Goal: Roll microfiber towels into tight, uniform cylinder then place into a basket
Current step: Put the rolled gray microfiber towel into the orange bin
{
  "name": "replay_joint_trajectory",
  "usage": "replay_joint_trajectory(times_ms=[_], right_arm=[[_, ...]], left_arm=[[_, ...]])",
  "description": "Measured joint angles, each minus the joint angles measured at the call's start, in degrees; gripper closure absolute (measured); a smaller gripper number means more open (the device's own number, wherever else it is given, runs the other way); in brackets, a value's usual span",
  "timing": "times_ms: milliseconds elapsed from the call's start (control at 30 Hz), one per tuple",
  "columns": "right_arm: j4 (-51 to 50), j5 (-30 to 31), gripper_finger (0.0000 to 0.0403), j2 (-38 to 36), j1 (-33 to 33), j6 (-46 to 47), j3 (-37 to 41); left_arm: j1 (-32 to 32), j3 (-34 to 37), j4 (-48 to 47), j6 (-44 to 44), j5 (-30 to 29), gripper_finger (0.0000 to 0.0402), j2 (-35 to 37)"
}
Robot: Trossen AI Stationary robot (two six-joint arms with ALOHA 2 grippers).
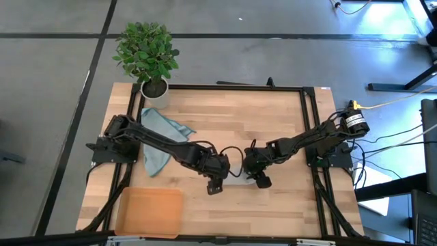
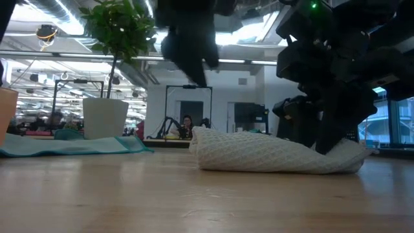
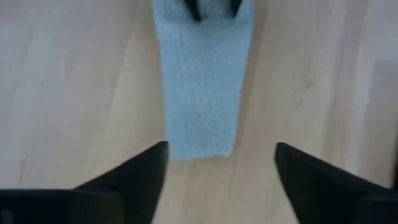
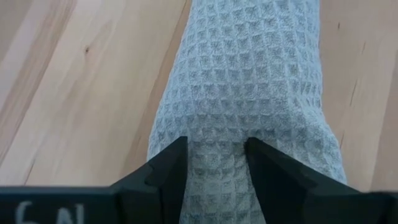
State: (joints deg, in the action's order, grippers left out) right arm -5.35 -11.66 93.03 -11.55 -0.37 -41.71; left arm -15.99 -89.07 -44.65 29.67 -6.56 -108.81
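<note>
Rolled waffle towel: soft, light, springy; right gripper pinches one end, left gripper apart off the other — grip mid-roll.

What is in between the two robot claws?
The rolled towel lies between the left claw and right claw, seen from above and in both wrist views.

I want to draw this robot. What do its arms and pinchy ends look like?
Both arms are dark, almost black, built of jointed chunky segments with thin black cables looping alongside. The left tool has two flat, wedge-shaped black fingers. The right tool has matching black fingers, with pale handwritten marks on its body.
</note>
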Motion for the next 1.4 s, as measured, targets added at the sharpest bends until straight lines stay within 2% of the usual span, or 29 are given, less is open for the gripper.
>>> replay_joint_trajectory(times_ms=[133,200,600,867,1400], right_arm=[[0.32,0.02,0.0236,0.00,0.00,0.10,0.00],[0.60,0.04,0.0236,0.00,0.02,-0.07,0.00],[1.40,0.11,0.0236,-0.02,0.00,0.06,0.00],[1.32,0.07,0.0236,-0.04,0.02,0.08,-0.04],[1.45,0.07,0.0236,-0.04,0.02,0.08,-0.04]], left_arm=[[0.59,0.02,2.52,-0.28,-0.46,0.0024,-2.16],[1.07,0.01,4.50,-1.15,-0.40,0.0010,-3.29],[1.32,0.02,13.72,-7.39,-1.39,0.0002,-10.28],[1.58,0.02,17.79,-7.85,-1.80,0.0002,-14.54],[1.51,-0.20,17.82,-7.83,-5.91,0.0002,-17.33]])
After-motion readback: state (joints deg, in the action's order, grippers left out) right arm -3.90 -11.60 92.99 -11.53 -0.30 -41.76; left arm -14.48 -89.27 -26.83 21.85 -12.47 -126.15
